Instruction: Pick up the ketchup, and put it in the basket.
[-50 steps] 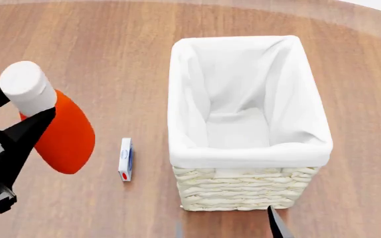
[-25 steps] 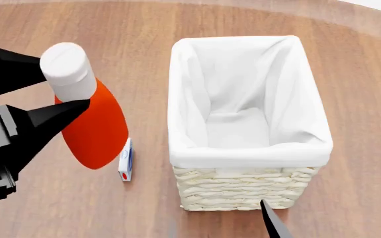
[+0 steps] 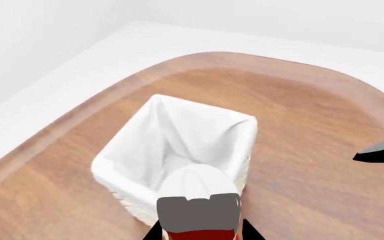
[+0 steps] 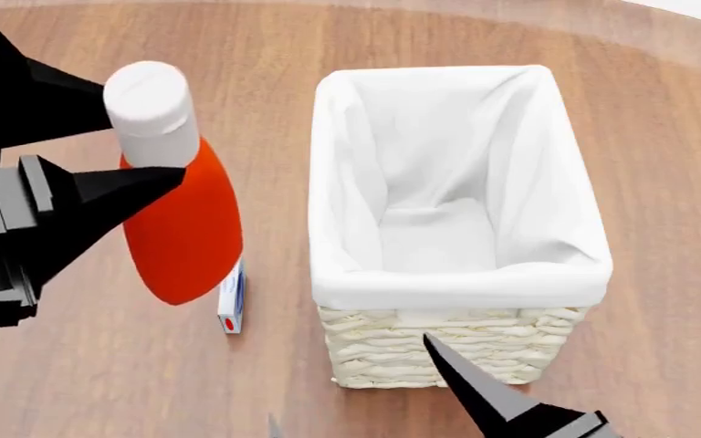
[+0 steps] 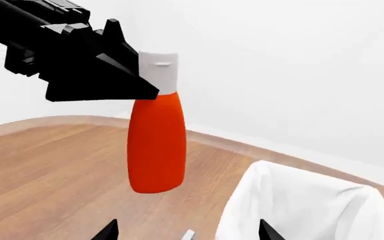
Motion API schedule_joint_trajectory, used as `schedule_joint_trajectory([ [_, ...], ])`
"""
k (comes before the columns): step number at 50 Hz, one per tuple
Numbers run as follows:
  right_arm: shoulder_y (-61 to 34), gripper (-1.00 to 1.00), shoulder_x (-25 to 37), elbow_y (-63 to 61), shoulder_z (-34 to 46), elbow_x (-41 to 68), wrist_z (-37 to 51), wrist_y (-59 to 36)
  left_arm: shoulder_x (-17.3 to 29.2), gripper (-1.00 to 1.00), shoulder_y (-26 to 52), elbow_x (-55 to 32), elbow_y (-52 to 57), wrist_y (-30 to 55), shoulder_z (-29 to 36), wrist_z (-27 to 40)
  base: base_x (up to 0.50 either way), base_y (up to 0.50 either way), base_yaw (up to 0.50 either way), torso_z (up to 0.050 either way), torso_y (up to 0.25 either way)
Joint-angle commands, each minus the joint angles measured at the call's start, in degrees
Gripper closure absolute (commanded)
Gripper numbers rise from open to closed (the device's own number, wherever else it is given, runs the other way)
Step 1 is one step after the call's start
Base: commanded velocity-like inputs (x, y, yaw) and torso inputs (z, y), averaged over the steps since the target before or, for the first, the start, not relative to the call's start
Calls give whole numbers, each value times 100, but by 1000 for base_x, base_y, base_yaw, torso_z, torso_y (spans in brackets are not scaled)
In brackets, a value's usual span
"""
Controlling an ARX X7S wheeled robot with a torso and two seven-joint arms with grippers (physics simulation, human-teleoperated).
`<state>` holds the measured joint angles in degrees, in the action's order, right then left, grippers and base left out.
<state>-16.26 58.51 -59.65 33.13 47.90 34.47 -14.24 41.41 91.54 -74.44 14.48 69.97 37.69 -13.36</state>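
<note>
1. Orange-red plastic squeeze bottle of ketchup with tall white cap (image 4: 180, 210): likely light, smooth, squeezable body; you hold it at the stiffer neck under the cap.
2. Your left gripper (image 4: 143, 155): fingers clamped on the neck, bottle hanging clear above the wooden bench (image 4: 107, 383), just beside the cream wicker basket with white liner (image 4: 448, 356).
3. Your right gripper (image 5: 185, 231): fingers spread, empty, low near the basket.

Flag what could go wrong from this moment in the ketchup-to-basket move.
1. The left claw grips the ketchup only at the neck under its white cap, with the body hanging free, so it could swing or slip out.
2. The bottle hangs beside the basket, not over it; carried across low, it might clip the rim.
3. Dropped here, it would land near the small white box.
</note>
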Motion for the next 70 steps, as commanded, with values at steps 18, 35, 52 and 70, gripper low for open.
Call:
schedule_joint_trajectory([
  [18, -1920, -100, -630, 729, 144, 1400, -570, -909, -287, 100, 231, 44, -491, -96, -172, 139, 0, 0, 0, 0, 1],
  [35, -2355, -100, -1059, 1094, 384, 1350, -729, -1204, -315, 100, 208, -63, -392, -80, -154, 236, 0, 0, 0, 0, 1],
  [52, -2884, -100, -1599, 1647, 529, 1474, -951, -1413, -367, 100, 168, -14, -443, -167, -97, 226, 0, 0, 0, 0, 0],
  [70, -2881, -100, -1961, 2133, 590, 1500, -1187, -1252, -399, 100, 189, -147, -434, -170, -132, 312, 0, 0, 0, 1, 1],
])
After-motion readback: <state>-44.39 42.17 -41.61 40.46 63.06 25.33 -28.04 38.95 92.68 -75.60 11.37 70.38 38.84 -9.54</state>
